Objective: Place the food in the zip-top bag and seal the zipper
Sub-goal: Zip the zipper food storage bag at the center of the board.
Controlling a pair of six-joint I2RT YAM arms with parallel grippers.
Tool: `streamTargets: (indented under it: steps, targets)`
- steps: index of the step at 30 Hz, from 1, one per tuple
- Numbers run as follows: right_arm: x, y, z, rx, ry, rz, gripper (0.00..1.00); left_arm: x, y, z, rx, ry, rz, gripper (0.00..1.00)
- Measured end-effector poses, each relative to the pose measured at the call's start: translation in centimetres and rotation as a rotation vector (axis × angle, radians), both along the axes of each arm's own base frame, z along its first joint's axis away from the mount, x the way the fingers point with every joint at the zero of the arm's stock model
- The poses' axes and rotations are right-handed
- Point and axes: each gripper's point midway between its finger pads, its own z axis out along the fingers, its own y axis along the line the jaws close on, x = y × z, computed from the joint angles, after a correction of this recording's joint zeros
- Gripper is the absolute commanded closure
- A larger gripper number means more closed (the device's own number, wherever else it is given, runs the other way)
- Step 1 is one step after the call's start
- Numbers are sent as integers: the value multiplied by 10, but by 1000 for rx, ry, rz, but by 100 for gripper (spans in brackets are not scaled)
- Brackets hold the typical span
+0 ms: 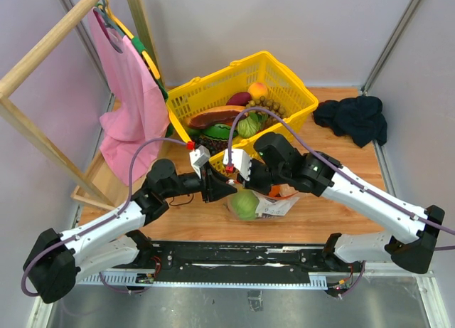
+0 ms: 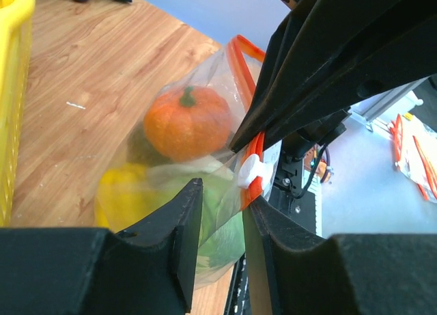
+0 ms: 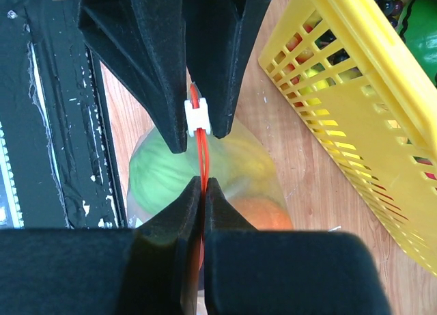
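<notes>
- Two claws meet at the zipper (image 3: 201, 161): right claw (image 3: 203, 184) clamps it, left claw (image 3: 199, 139) is closing on its white slider (image 3: 197, 117).
- Keep zipper taut; draw slider straight.

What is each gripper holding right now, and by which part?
The right gripper is shut on the zipper of the zip-top bag, next to the white slider. The left gripper is still closing on that slider between its fingertips.

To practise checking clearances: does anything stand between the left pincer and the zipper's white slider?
Nothing visible does. The white slider sits between the fingers of the left pincer, on the zipper. The right pincer is shut on the same strip, just beside it.
</notes>
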Motion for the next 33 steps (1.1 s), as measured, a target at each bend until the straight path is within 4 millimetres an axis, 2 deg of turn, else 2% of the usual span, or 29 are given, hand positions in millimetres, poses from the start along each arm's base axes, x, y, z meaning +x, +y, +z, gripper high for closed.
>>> streamTargets:
  steps: [6,8,12,15,18,20,21,33]
  targets:
    - [-3,2,1,13,9,14,99,-5,-2,0,-18,-9,-36,67]
    - [-4,2,1,14,11,17,99,-6,-3,-1,-20,-6,-44,69]
    - [-5,3,1,17,18,25,97,-8,-4,-4,-23,1,-59,85]
    - [-6,3,1,23,17,28,90,-9,-4,-5,-22,2,-63,99]
    - [-6,5,3,37,12,30,80,-10,-4,-5,-23,3,-69,100]
    - [-6,7,7,57,4,36,67,-11,-4,-6,-22,3,-71,100]
    - [-6,9,9,68,1,41,64,-11,-4,-6,-22,3,-74,100]
    - [-5,30,36,201,-38,88,57,-12,-4,-4,-25,6,-77,100]
